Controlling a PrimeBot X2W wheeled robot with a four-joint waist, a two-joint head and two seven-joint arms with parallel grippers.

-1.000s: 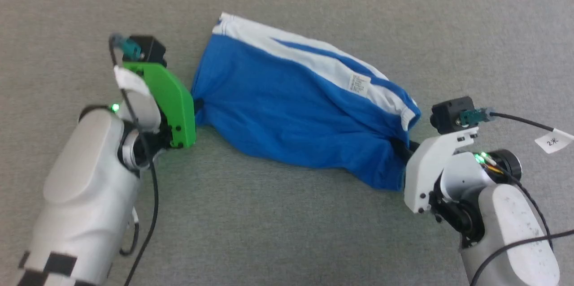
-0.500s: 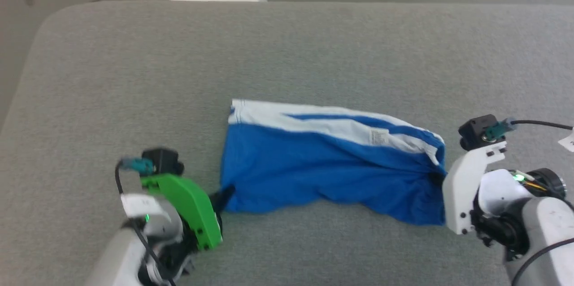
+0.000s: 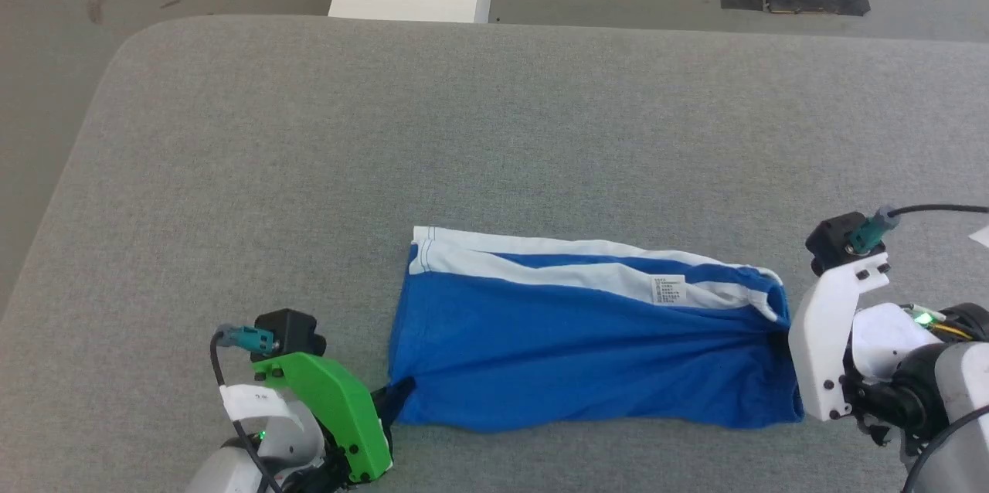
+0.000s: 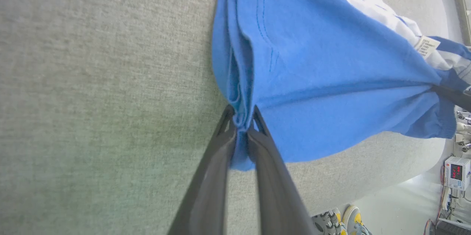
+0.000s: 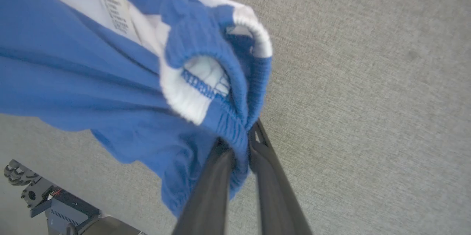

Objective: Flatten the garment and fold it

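The garment is bright blue with white stripes; the table plain grey.

- Label on the white stripe of the garment: several short rows of fine dark print, too small to read in the head view. In the right wrist view the rows show larger but blurred, and no word or number can be made out.
- Meter, a pale box on the floor in the left wrist view: red lit digits on a dark display, too small to read.
- Tag, a white slip on the cable at the left arm: a faint mark, not legible.
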